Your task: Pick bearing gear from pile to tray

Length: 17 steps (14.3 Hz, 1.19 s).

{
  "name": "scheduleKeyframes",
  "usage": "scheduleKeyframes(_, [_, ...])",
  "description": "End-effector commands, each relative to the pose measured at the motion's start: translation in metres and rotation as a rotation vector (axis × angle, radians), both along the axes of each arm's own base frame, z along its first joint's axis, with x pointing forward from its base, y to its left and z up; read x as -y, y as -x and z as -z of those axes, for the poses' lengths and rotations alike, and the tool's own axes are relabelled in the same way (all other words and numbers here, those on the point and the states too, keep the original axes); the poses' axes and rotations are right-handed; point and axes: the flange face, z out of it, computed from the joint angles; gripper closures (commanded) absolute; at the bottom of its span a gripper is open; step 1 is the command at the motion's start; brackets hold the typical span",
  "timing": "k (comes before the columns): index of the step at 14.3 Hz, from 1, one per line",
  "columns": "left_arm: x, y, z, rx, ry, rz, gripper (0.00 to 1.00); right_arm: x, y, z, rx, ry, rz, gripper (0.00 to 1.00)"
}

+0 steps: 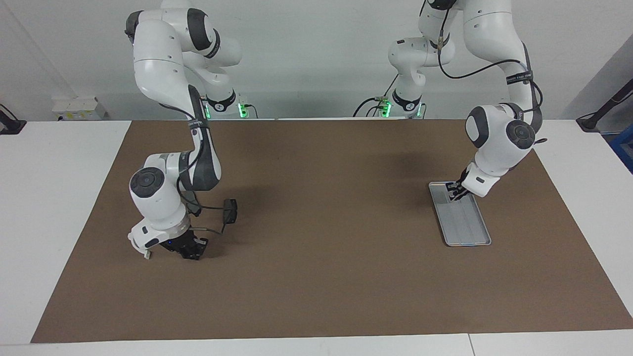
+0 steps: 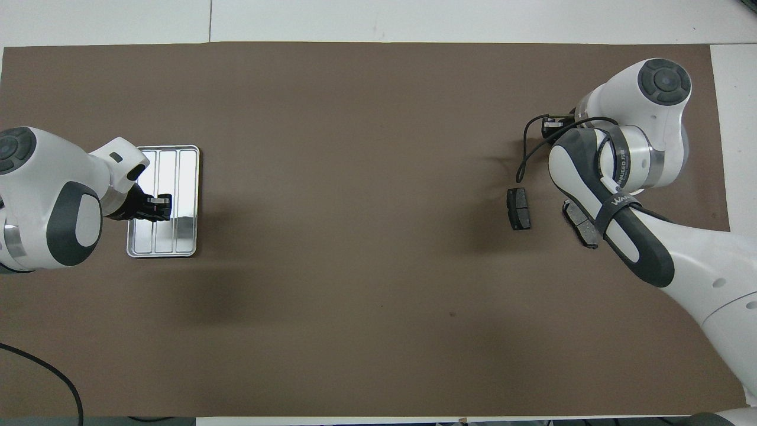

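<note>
The left gripper (image 1: 452,193) hangs low over the tray (image 1: 470,232), above the middle of it. Its fingertips are a little apart. Whether a small part is pinched between them cannot be told. From overhead the left gripper (image 2: 158,207) covers the middle of the tray (image 2: 177,245).

The tray lies flat on the brown mat (image 1: 316,287), toward the left arm's end of the table.

The right gripper (image 1: 190,247) is down at the mat, well apart from the tray, at the right arm's end. It sits in the pile (image 2: 582,231), and whether it grips anything cannot be told.

One dark brake pad (image 1: 230,210) of the pile lies on the tray's side of the right gripper. A second pad (image 2: 585,234) shows partly under the right arm. No gear can be picked out among the small dark pieces there.
</note>
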Motion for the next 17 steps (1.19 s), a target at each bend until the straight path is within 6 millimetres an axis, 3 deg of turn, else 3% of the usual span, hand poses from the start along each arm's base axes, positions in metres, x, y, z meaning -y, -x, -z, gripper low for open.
scheduleKeyframes(1, [-0.006, 0.012, 0.002, 0.012, -0.005, 0.011, 0.97, -0.027, 0.002, -0.082, -0.058, 0.027, -0.016, 1.00])
scheduleKeyframes(3, [-0.009, 0.016, 0.007, 0.005, -0.004, 0.014, 0.97, -0.069, 0.022, -0.134, -0.105, 0.023, -0.032, 1.00])
scheduleKeyframes(5, [-0.011, 0.018, 0.013, 0.002, -0.003, 0.025, 0.97, -0.109, 0.038, -0.167, -0.132, 0.018, 0.078, 1.00])
scheduleKeyframes(7, [-0.016, 0.019, 0.015, 0.007, 0.001, 0.057, 0.96, -0.185, 0.064, -0.191, -0.134, -0.005, 0.182, 1.00])
scheduleKeyframes(8, [-0.019, 0.019, 0.016, 0.008, 0.003, 0.062, 0.97, -0.224, 0.076, -0.193, -0.128, -0.031, 0.257, 1.00])
scheduleKeyframes(10, [-0.019, 0.021, 0.019, 0.012, 0.003, 0.071, 0.95, -0.279, 0.094, -0.193, -0.116, -0.088, 0.414, 1.00])
scheduleKeyframes(12, [-0.019, 0.025, 0.025, 0.018, 0.002, 0.069, 0.92, -0.334, 0.115, -0.180, -0.092, -0.110, 0.508, 1.00])
scheduleKeyframes(14, [-0.018, 0.027, 0.027, 0.020, 0.002, 0.066, 0.92, -0.373, 0.134, -0.150, -0.070, -0.133, 0.569, 1.00])
scheduleKeyframes(17, [-0.017, 0.027, 0.027, 0.015, 0.003, 0.059, 0.92, -0.409, 0.154, -0.097, -0.041, -0.150, 0.607, 1.00])
